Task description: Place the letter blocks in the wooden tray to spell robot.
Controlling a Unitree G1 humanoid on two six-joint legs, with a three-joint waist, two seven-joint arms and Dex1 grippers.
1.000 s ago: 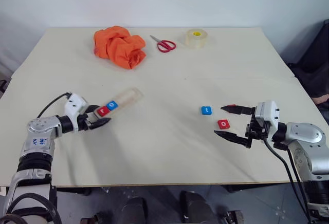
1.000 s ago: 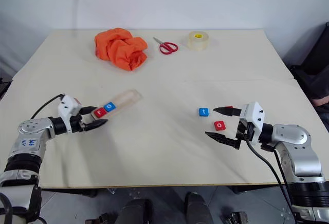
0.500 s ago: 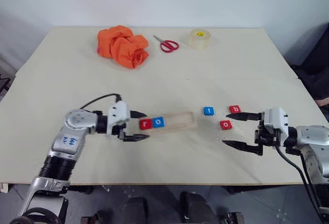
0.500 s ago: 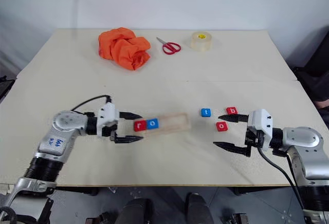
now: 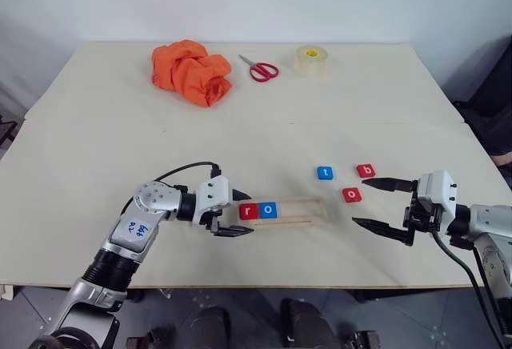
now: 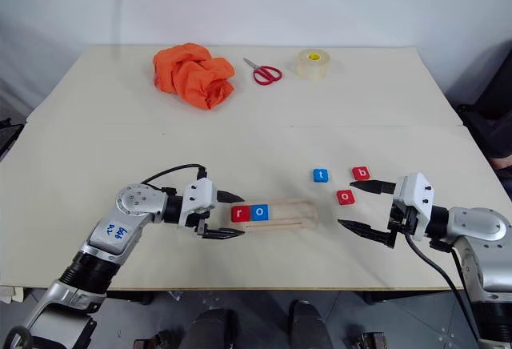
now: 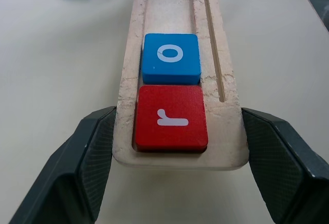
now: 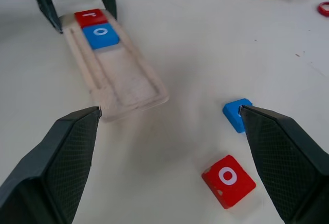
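The wooden tray (image 5: 300, 209) is held lengthwise above the table near its front middle. A red r block (image 5: 249, 210) and a blue o block (image 5: 268, 210) sit side by side at its left end. My left gripper (image 5: 238, 214) is shut on that end, one finger against each long side (image 7: 97, 147). To the right of the tray, a blue t block (image 5: 325, 173), a red b block (image 5: 366, 170) and a red o block (image 5: 352, 195) lie loose on the table. My right gripper (image 5: 362, 201) stands open just right of the red o, holding nothing.
At the table's far side lie a crumpled orange cloth (image 5: 190, 71), red-handled scissors (image 5: 258, 68) and a roll of clear tape (image 5: 309, 59). The table's front edge runs close below both grippers.
My left gripper has carried the tray, with r and o in it, rightward toward the loose blocks. The right gripper drew slightly right, uncovering the red b.
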